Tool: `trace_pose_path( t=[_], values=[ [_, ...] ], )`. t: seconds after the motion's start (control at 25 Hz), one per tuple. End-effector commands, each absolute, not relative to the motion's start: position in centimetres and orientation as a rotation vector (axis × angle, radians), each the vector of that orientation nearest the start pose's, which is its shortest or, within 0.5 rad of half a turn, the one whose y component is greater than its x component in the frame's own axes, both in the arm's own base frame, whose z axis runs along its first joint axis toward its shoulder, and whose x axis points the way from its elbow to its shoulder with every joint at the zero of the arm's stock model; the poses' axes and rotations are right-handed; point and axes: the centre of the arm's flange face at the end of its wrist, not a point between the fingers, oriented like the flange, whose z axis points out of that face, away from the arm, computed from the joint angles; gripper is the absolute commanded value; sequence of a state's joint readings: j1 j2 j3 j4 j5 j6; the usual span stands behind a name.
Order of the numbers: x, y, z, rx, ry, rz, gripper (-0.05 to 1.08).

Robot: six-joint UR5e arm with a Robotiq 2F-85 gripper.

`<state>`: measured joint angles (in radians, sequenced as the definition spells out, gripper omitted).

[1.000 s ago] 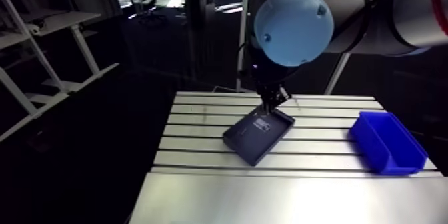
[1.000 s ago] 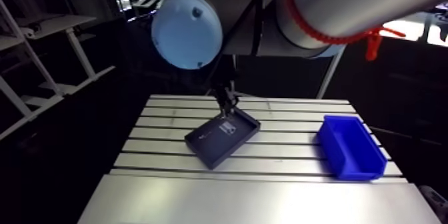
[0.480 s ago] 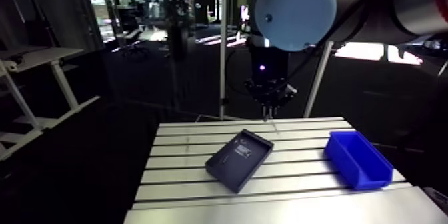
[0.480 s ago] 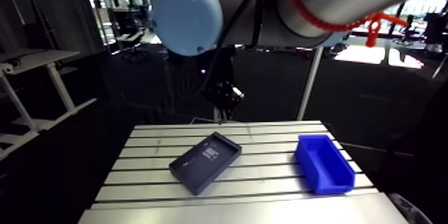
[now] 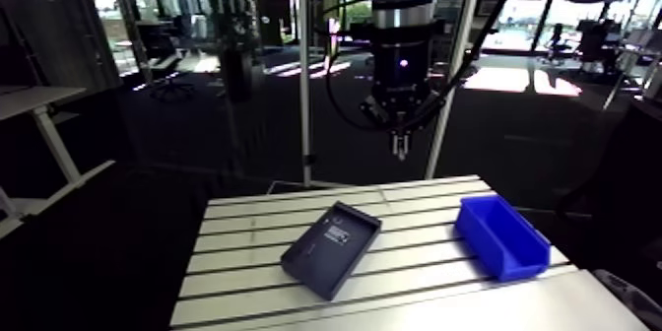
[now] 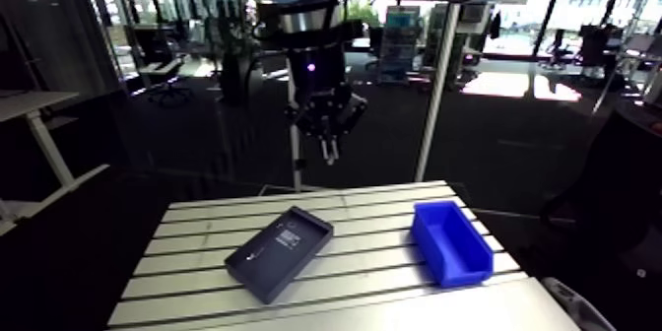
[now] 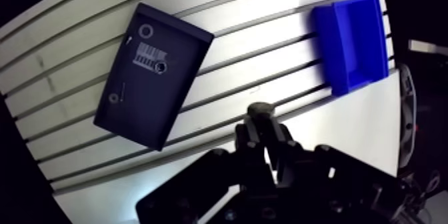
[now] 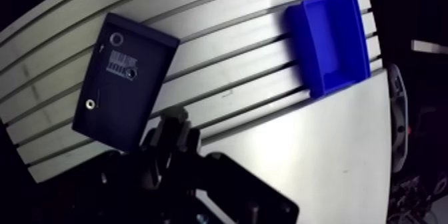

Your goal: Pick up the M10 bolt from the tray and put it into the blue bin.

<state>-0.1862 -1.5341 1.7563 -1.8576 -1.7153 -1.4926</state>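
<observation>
The gripper (image 7: 265,133) clamps a dark round-headed bolt (image 7: 260,111) at its fingertips, high above the slotted table (image 7: 267,27). The dark tray (image 7: 140,103) holds a barcode label (image 7: 148,55) and 3 small rings (image 7: 148,31). The blue bin (image 7: 350,40) lies well apart from the tray.

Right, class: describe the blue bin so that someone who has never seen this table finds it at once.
Start at the slotted aluminium table. Two containers sit on it, apart: a flat dark tray and, nearer the table's end, the blue bin. It alone is bright blue, with tall walls.
</observation>
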Motion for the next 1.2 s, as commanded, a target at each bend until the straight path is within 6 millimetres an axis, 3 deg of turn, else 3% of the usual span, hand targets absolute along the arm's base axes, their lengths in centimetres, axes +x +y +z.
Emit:
trace_pose_path(
  t=[0.04, 0.36, 0.48, 0.68, 1.2],
  values=[
    [-51.7, 0.2, 40.8, -0.1, 3.155, 0.251, 1.08],
    [-52.8, 1.3, 40.4, -0.858, 3.05, 0.208, 1.08],
    [-52.9, 4.7, 40.1, -1.058, 2.992, 0.156, 1.08],
    [-53.8, 7.5, 38.2, -1.525, 2.773, 0.075, 1.08],
    [-52.5, 16.5, 35.3, -2.046, 2.377, -0.095, 1.08]
  ],
)
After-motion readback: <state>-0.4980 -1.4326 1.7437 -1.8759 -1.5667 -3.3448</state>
